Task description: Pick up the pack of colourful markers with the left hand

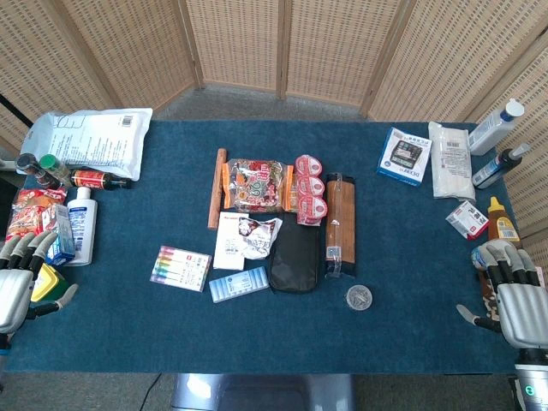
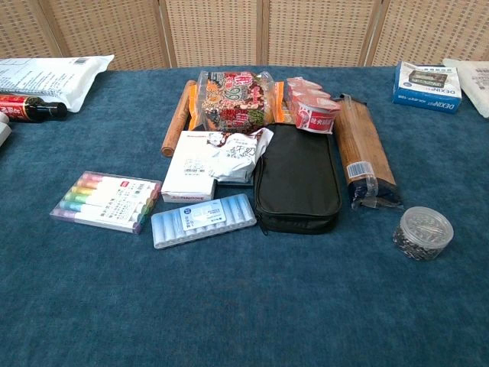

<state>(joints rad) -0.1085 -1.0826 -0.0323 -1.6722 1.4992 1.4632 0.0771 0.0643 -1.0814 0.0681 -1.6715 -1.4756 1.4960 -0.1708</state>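
The pack of colourful markers lies flat on the blue table cloth, left of centre near the front; in the chest view the marker pack shows its pastel caps in a row. My left hand hovers at the far left table edge, fingers apart and holding nothing, well to the left of the pack. At the far right edge my right hand is likewise open and holds nothing. Neither hand shows in the chest view.
A light blue flat pack lies just right of the markers, with a white box, a black pouch and snacks beyond. Bottles and packets crowd the left edge by my left hand. A small clear tub sits front right.
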